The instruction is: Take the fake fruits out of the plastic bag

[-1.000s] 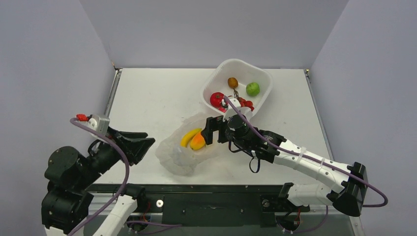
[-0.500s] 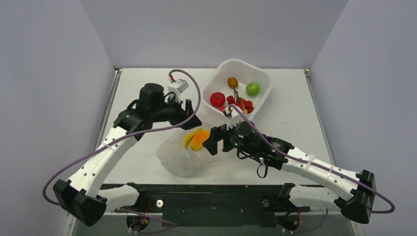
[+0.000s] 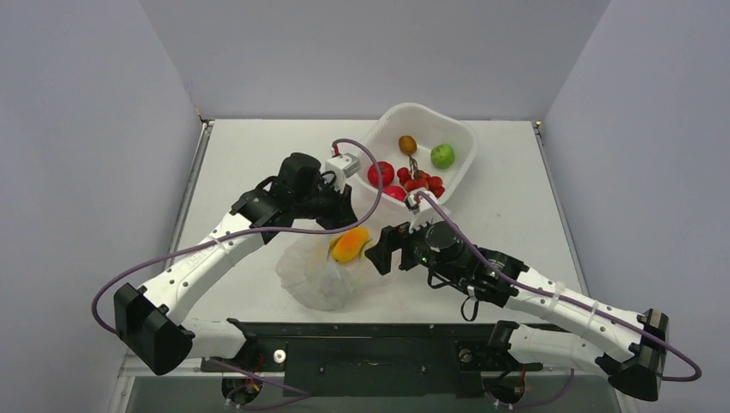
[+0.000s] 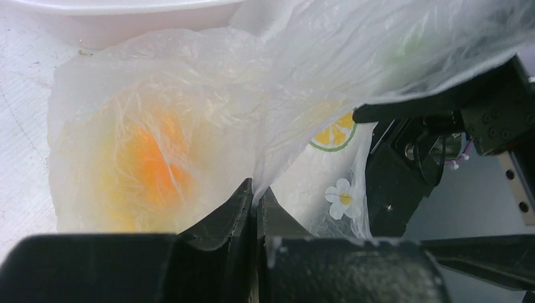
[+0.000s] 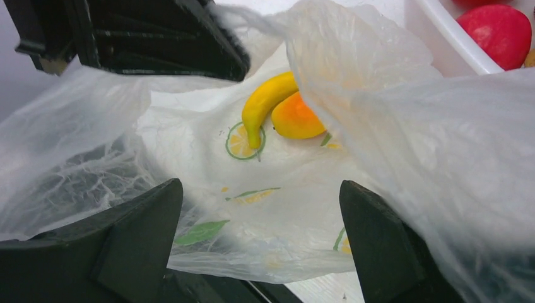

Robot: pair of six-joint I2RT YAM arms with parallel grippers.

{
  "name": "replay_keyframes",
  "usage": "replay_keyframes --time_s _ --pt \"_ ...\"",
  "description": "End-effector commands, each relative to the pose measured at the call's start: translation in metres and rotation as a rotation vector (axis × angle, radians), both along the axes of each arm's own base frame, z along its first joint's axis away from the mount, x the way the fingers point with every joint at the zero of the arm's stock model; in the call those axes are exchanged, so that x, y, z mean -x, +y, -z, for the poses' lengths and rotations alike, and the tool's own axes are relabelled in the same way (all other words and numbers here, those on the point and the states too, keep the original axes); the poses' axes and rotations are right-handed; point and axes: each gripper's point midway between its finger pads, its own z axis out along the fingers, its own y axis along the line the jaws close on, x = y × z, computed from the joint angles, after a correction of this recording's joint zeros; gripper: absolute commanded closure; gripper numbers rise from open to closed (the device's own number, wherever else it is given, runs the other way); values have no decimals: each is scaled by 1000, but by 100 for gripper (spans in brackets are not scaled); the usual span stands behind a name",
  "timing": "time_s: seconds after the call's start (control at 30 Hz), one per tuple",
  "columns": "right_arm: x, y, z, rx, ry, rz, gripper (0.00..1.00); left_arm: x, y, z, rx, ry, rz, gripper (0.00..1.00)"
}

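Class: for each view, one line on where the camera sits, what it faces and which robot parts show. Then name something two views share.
Top external: above and behind the bases, looking down on the table; both arms show.
Left wrist: on the left arm, facing the plastic bag pinched in the shut left gripper.
Right wrist: on the right arm, looking through the open right gripper into the bag at a banana.
Shared: both wrist views show the orange mango-like fruit.
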Motion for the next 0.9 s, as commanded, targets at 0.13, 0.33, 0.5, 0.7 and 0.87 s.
replay_keyframes --time_s 0.13,0.33,0.5,0.7,0.87 --pt "11 18 -13 -71 -68 50 18 -3 -10 -63 345 -86 -139 100" --pt "-2 36 -3 -57 -46 118 40 22 20 -98 677 -193 -266 100" --pt "-11 51 6 -1 -41 137 64 29 38 -81 683 -219 -327 100" --pt "-12 60 17 43 -61 171 68 28 38 -79 736 -241 -324 100" --pt "-8 59 4 36 -97 178 60 24 31 -79 745 -239 -307 100"
